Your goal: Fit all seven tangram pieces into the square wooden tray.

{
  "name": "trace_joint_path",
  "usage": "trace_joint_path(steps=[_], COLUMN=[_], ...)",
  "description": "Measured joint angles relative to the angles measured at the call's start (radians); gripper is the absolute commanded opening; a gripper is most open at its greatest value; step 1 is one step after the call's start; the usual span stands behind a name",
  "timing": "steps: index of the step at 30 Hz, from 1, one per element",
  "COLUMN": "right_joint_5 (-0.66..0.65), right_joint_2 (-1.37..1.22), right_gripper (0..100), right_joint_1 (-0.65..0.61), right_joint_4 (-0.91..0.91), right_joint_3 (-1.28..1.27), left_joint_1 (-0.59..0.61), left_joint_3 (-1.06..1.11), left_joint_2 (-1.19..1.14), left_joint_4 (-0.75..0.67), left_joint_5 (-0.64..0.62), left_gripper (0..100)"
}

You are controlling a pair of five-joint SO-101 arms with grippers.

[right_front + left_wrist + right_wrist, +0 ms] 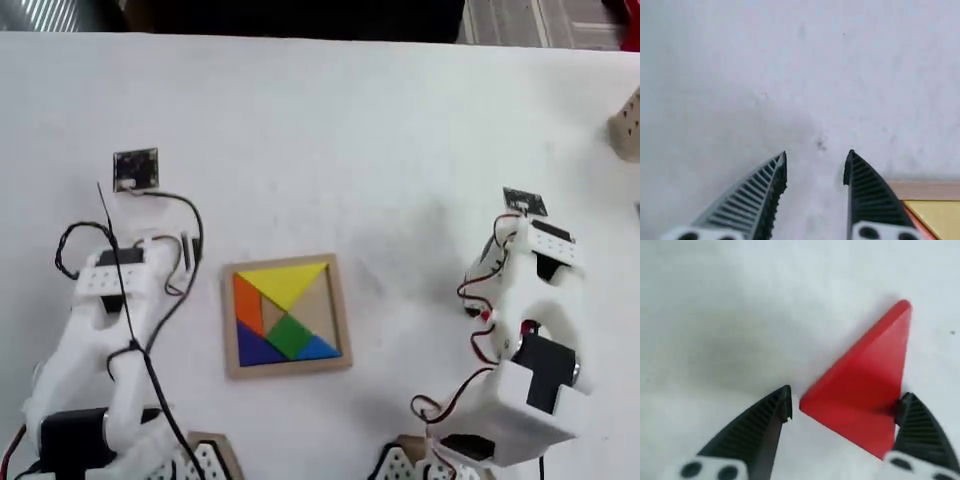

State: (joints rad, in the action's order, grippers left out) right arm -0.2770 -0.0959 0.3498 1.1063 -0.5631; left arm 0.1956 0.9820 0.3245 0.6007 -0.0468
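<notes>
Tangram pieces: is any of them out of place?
Yes. The red triangle lies on the white table, inside the open right claw, not in the wooden tray, whose right side looks unfilled.

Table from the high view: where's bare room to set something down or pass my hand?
The far half of the table, beyond the tray, is wide and mostly bare. A narrower bare strip lies between the tray and the right gripper, which straddles the red triangle. Crowded: the near edge with both arm bases and cables, and beside the left gripper.
</notes>
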Motion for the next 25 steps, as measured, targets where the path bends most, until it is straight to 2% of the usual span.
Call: trace_joint_path(steps=[9,14,21,25], right_joint_5=[-0.041,-0.055,-0.101,-0.101], right_joint_2=[0.0,0.0,-0.032,-0.061], right_gripper=[32.1,25.6,24.5,15.6], right_joint_1=[0.012,0.026,0.043,0.046], right_joint_4=[0.0,0.0,0.003,0.032], right_joint_3=[0.0,0.0,0.023,0.06], left_joint_1=[0.0,0.0,0.0,0.0], left_joint_3=[0.0,0.0,0.0,0.0], left_joint_2=[0.0,0.0,0.0,0.0], left_joint_4=[0.0,0.0,0.0,0.0], left_joint_5=[0.0,0.0,0.0,0.0], left_gripper=[20,20,20,20])
